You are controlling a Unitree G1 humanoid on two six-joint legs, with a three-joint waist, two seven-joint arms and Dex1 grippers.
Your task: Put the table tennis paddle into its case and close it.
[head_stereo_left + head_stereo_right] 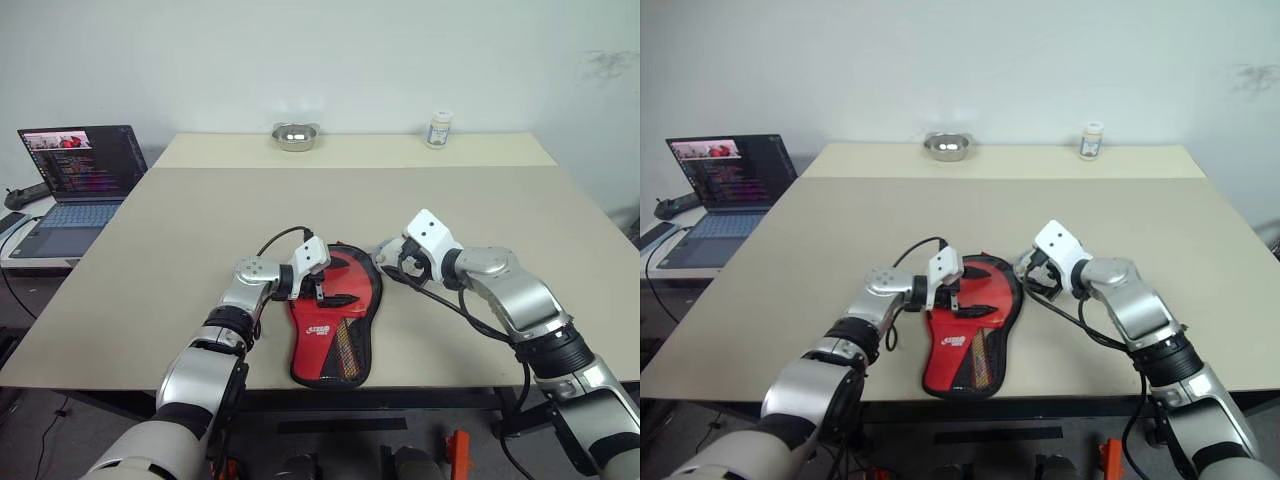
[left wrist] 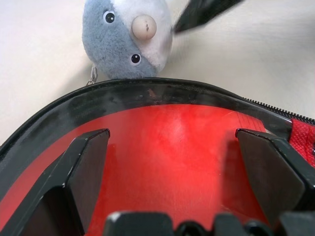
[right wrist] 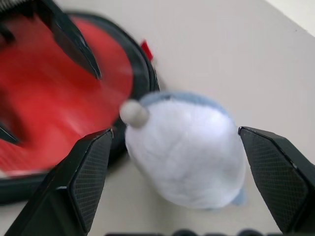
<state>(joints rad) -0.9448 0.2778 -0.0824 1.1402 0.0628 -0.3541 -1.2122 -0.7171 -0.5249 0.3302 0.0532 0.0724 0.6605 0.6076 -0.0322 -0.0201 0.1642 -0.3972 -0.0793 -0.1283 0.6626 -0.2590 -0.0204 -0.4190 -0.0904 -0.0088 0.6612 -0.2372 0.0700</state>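
The case [image 1: 330, 345] lies flat near the table's front edge, red with a white logo and a black rim. Inside the rim [image 2: 147, 93] of its round end lies a smooth red face [image 2: 172, 157] that looks like the table tennis paddle's blade; the handle is hidden. My left gripper [image 1: 320, 290] hangs open just over that red face, its fingers [image 2: 83, 172] spread wide. A small blue-grey and white plush toy [image 3: 187, 157] sits on the table against the case's round end. My right gripper [image 3: 174, 133] is open, one finger on each side of the plush toy.
An open laptop [image 1: 85, 180] stands on a side table at the left. A metal bowl [image 1: 295, 136] and a small white bottle [image 1: 438, 129] stand at the far edge of the beige table [image 1: 200, 230]. A zip [image 2: 280, 110] runs along the case's rim.
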